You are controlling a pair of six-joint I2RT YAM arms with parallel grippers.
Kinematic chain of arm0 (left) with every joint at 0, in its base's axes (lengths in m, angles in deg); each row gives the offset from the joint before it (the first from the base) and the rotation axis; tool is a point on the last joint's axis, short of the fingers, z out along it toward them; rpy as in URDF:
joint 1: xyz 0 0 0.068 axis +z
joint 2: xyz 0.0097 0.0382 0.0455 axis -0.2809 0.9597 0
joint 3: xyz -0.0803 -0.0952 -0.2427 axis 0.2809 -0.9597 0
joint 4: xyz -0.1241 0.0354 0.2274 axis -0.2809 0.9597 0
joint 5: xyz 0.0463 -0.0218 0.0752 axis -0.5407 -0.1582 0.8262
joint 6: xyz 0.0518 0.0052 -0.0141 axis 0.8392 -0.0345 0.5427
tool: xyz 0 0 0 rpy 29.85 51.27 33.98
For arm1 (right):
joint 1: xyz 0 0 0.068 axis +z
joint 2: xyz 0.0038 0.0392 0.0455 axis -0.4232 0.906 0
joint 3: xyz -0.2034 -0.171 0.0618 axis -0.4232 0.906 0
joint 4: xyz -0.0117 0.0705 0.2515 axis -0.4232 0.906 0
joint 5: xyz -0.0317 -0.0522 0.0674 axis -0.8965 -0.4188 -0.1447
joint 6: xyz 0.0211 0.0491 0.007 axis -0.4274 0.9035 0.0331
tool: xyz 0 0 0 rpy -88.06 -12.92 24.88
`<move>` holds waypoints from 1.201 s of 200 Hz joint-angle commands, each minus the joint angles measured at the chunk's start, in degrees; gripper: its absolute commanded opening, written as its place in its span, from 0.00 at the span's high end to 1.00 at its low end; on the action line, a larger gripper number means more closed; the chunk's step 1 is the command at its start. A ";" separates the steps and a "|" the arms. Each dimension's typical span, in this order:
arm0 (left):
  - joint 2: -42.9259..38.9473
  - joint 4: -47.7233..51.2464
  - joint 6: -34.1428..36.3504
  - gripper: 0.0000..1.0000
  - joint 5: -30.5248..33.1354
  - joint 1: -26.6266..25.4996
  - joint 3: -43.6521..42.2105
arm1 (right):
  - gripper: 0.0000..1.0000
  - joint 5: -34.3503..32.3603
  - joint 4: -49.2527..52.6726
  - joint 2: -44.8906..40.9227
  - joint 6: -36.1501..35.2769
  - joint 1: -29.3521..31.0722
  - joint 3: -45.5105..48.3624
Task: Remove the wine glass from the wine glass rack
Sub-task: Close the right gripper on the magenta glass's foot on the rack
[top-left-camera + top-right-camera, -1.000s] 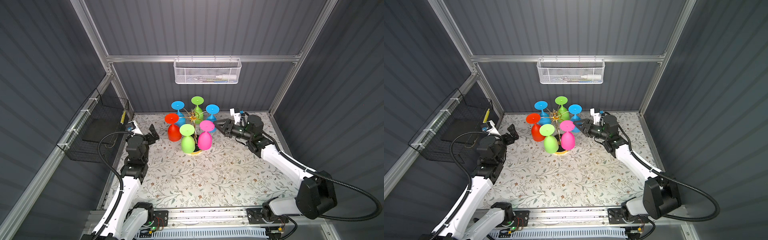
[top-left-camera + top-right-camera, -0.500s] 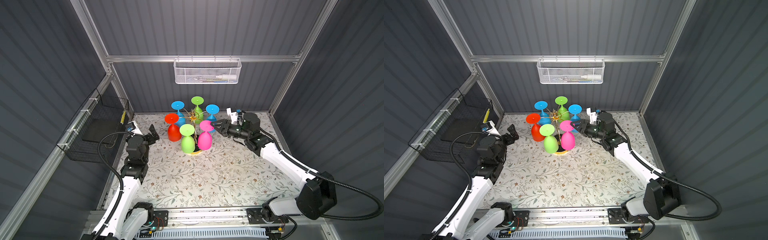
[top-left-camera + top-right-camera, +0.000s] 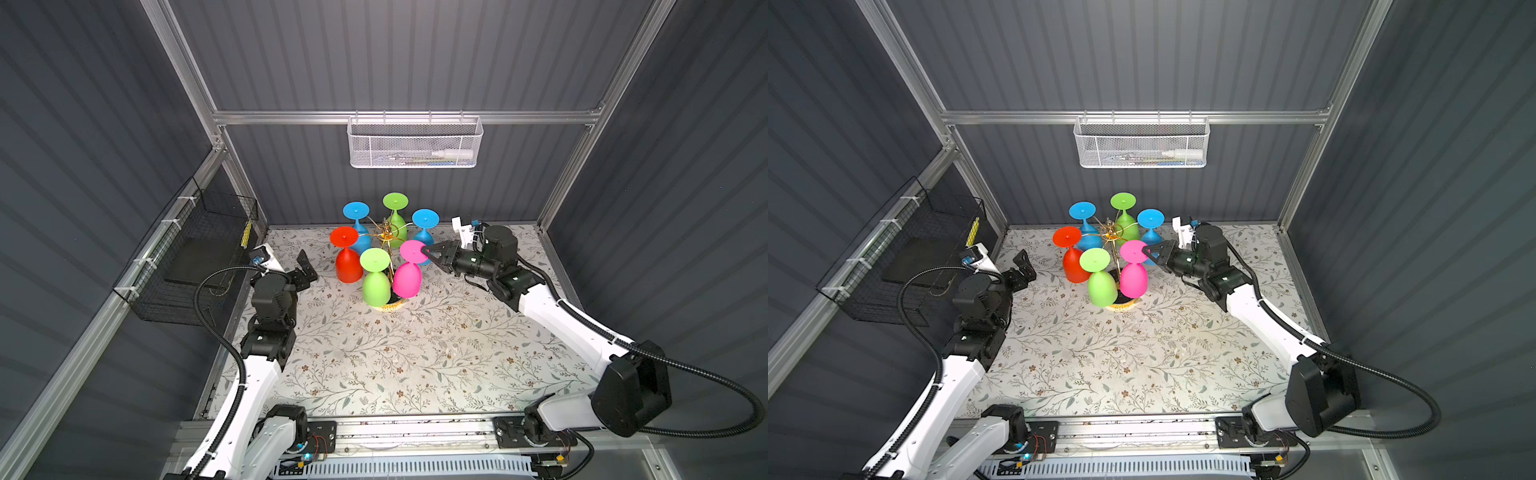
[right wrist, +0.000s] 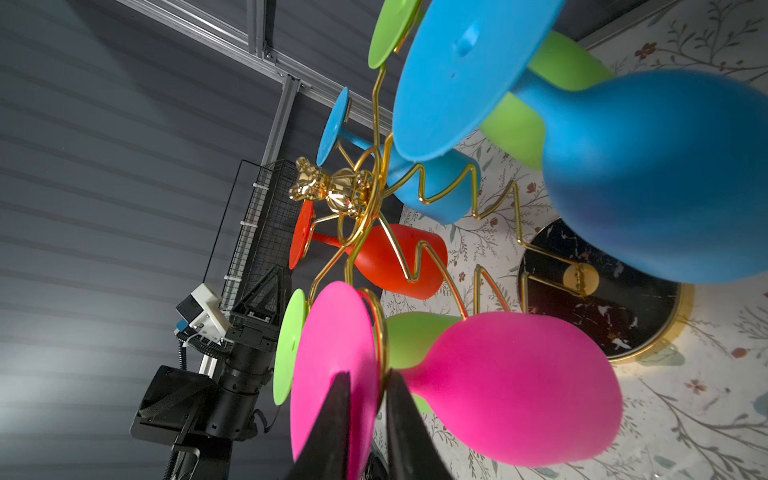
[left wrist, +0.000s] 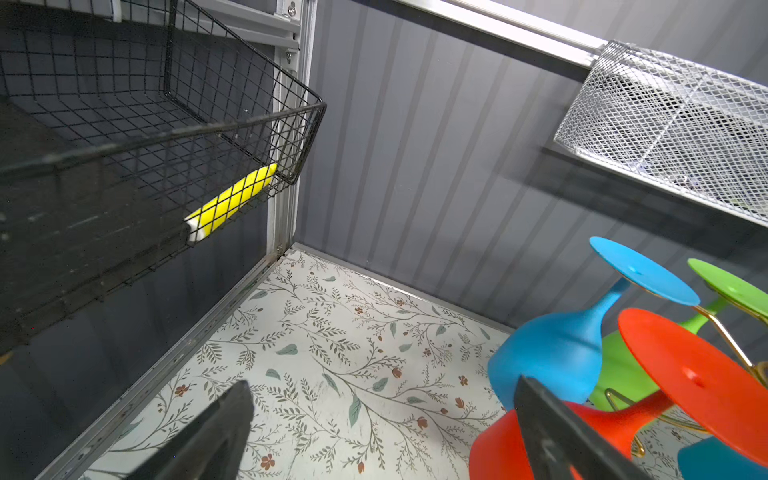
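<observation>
Because it hangs bowl-down by its foot from a loop arm, the pink wine glass [image 3: 408, 274] sits on the robot-facing right side of the wine glass rack [image 3: 385, 237]; the right gripper [image 3: 429, 252] reaches in from the rack's right, jaws pinched across that foot's rim, probably to slide the stem outward along the loop; the left gripper [image 3: 306, 271] stands spread wide, apart on the rack's left, just short of the red wine glass [image 3: 348, 266].

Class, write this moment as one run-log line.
left claw: open | right claw: astride foot of pink wine glass, grip unclear | wine glass rack: full
</observation>
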 commanded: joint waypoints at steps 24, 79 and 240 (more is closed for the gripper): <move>-1.34 0.55 0.07 0.00 1.09 -0.14 -1.26 | 0.85 -0.86 0.67 -1.56 0.90 0.28 -0.43; -1.69 0.65 -0.02 0.00 1.27 -0.14 -1.62 | 0.87 -1.47 1.36 -3.40 1.56 0.23 -0.33; -2.05 0.73 -0.98 0.00 0.75 -0.14 -1.92 | 1.00 -0.10 -4.29 -4.11 6.66 -0.06 -0.61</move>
